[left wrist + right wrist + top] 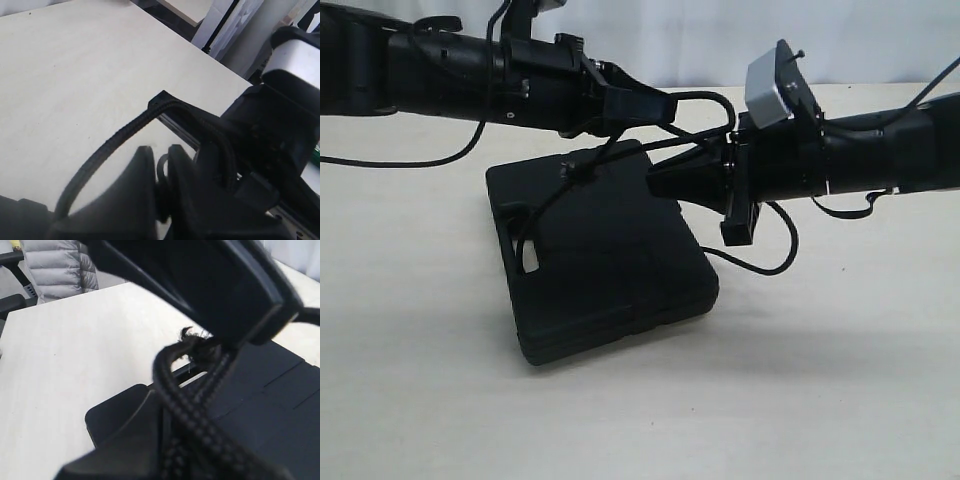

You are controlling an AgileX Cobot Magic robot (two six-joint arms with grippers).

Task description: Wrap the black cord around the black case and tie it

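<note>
The black case point(605, 265) lies flat on the pale table with its handle cutout point(527, 252) toward the left. The black cord point(552, 195) rises from the cutout side, crosses a small knot above the case and runs up to my left gripper point(658, 108). That gripper point(160, 161) is shut on a loop of the braided cord point(115, 140). My right gripper point(655, 182) hovers just above the case's far right corner. In the right wrist view, crossed cord strands point(175, 400) run into it and it looks shut on them. The frayed knot point(194, 344) sits just beyond it, over the case point(280, 390).
The two arms meet nose to nose above the case. A smooth black robot cable point(772, 258) hangs below the right arm, and a grey camera block point(775, 88) sits on top of it. A white padded jacket point(55, 265) hangs beyond the table edge.
</note>
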